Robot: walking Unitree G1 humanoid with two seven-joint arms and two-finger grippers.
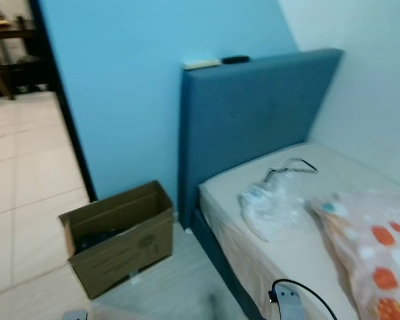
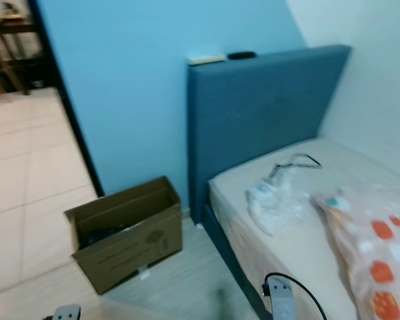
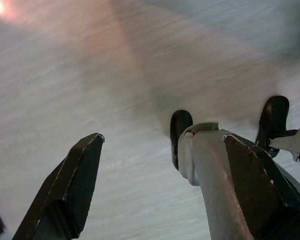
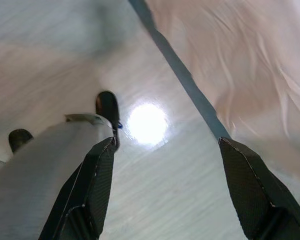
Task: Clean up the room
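Crumpled white plastic bag (image 1: 270, 203) lies on the bed (image 1: 300, 247) near a cable (image 1: 290, 167); the cardboard box (image 1: 120, 237) waits on the floor. Our left gripper (image 3: 155, 180) and right gripper (image 4: 165, 185) hang low, fingers wide, empty. We judge we're approaching; next, reach for the bag.

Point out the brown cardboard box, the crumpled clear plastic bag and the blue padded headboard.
Brown cardboard box (image 1: 130, 252): left eye view, front wall.
Crumpled clear plastic bag (image 1: 270, 208): left eye view, its middle.
Blue padded headboard (image 1: 247, 117): left eye view, front face.

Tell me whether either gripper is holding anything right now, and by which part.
Nothing is held. The left gripper and the right gripper both hang open above the floor, with nothing between their fingers.
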